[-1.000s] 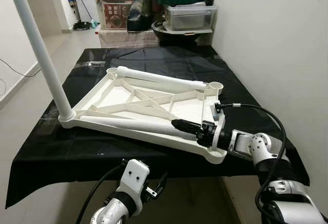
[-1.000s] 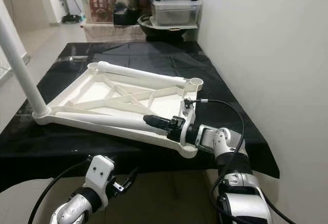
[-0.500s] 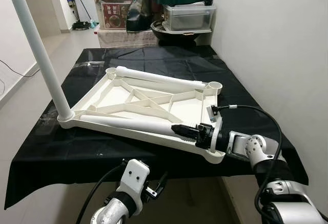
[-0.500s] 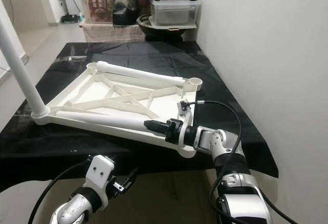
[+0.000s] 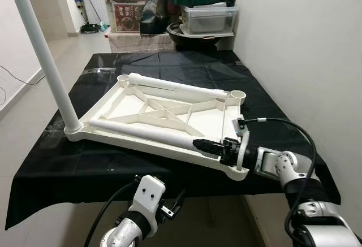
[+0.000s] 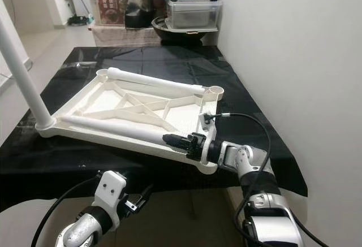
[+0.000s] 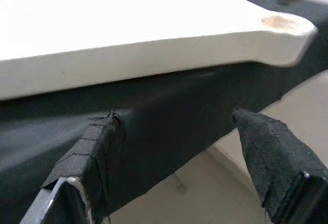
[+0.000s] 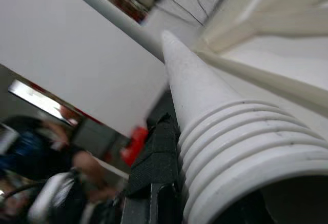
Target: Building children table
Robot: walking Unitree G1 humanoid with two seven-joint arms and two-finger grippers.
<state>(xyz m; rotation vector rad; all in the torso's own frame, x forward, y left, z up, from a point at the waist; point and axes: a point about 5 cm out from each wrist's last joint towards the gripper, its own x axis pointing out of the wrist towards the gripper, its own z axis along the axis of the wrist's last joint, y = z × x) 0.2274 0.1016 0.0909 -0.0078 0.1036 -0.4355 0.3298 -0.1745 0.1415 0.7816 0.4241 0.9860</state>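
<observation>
left eye: right gripper [image 5: 208, 144] fingers clamped on threaded end of loose leg [image 5: 144, 133], at near right corner of upturned tabletop [image 5: 169, 113]. Tabletop on black-covered table [image 5: 186, 66], one leg [image 5: 44, 61] upright at near left corner, another leg [image 5: 178, 86] lying along far edge.
right eye: wall close on right; bins [image 6: 141, 4] past far table edge; floor open on left.
left wrist: left gripper [image 7: 174, 131] fingers spread, empty, in front of table's near edge.
right wrist: finger [image 8: 156, 172] pressed against leg threads.
</observation>
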